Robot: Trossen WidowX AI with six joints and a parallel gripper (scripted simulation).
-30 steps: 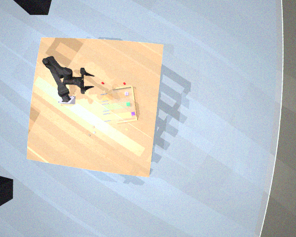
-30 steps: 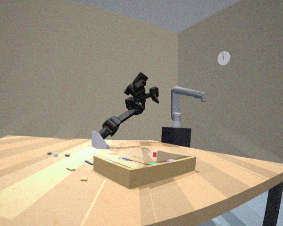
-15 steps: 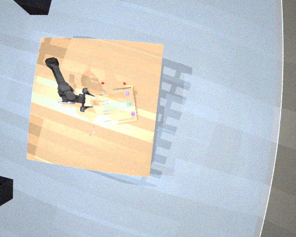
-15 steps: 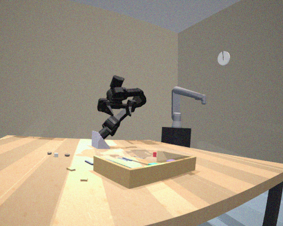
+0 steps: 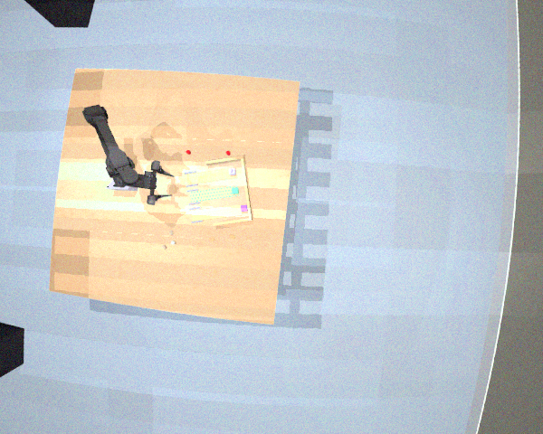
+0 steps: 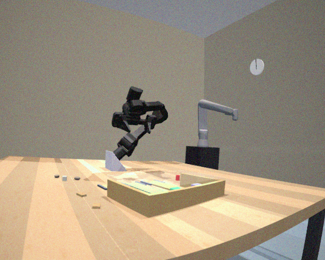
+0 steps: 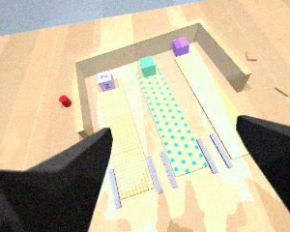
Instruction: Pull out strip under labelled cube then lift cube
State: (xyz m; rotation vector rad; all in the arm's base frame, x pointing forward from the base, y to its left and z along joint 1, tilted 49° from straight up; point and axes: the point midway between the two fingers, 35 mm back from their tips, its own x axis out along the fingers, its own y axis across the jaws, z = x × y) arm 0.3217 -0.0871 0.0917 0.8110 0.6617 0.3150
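The labelled cube [image 5: 233, 172] [image 6: 195, 184] [image 7: 106, 82] is lavender with a dark letter, N or Z. It rests on the far end of an orange-gridded strip [image 7: 126, 145]. A teal cube [image 5: 234, 190] [image 6: 174, 188] [image 7: 148, 67] is on the far end of a cyan-dotted strip [image 7: 171, 121]. A purple cube [image 5: 243, 208] [image 7: 181, 47] is at the far end of a pale plain strip [image 7: 208, 101]. My gripper [image 5: 172, 185] [image 6: 140, 131] [image 7: 172, 128] is open and empty, high above the table, off the strips' near ends.
A low wooden wall [image 5: 247, 186] [image 6: 184, 199] [image 7: 130, 49] surrounds the cubes on three sides. Thin lavender rails [image 7: 155, 175] flank the strips' near ends. Red cylinders [image 5: 187, 152] [image 5: 228, 153] stand outside the wall. Wooden chips [image 6: 81, 194] [image 7: 284, 90] and a small white cube [image 6: 64, 178] lie on the other side.
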